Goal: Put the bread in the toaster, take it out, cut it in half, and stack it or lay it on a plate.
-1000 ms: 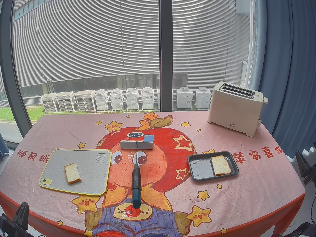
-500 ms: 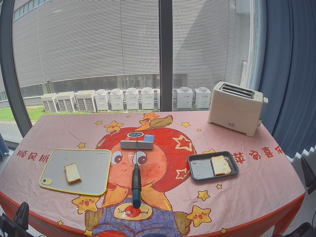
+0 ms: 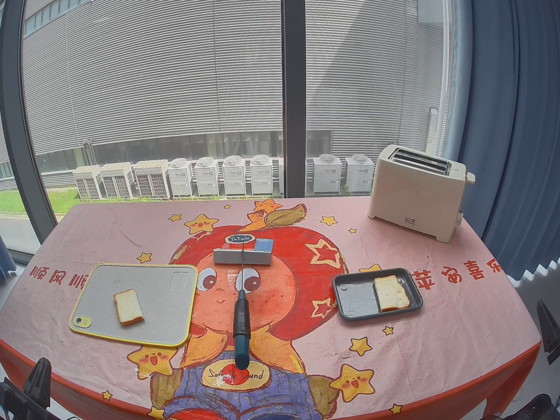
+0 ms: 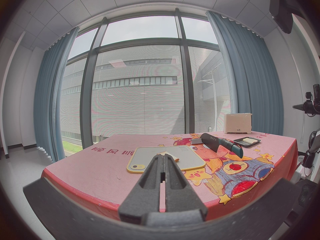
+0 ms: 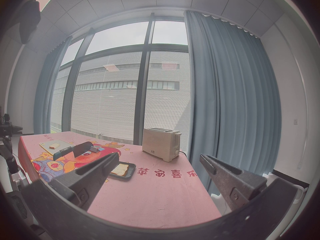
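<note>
The left gripper (image 4: 162, 156) is held low, just before the near left edge of the table. It points level across the table, and its fingers are pressed together with nothing between them. The right gripper (image 5: 159, 157) is held beyond the right side of the table. Its fingers are spread wide and it grasps nothing.

The table wears a pink tablecloth (image 3: 466, 333) with a cartoon picture and stars on it. On the near left lies a grey cutting board (image 3: 157, 322) with a yellow rim, and one bread half (image 3: 128, 307) lies flat on it. In the middle, the knife (image 3: 241, 322) has its teal handle toward the near edge and its blade toward a grey holder block (image 3: 242, 256).

To the right is a dark plate (image 3: 350, 281). The other bread half (image 3: 391, 292) lies in its right part. The cream toaster (image 3: 419, 191) stands at the far right corner. Behind the table there is a big window (image 3: 175, 88), and on the right hangs a blue curtain (image 3: 513, 118).
</note>
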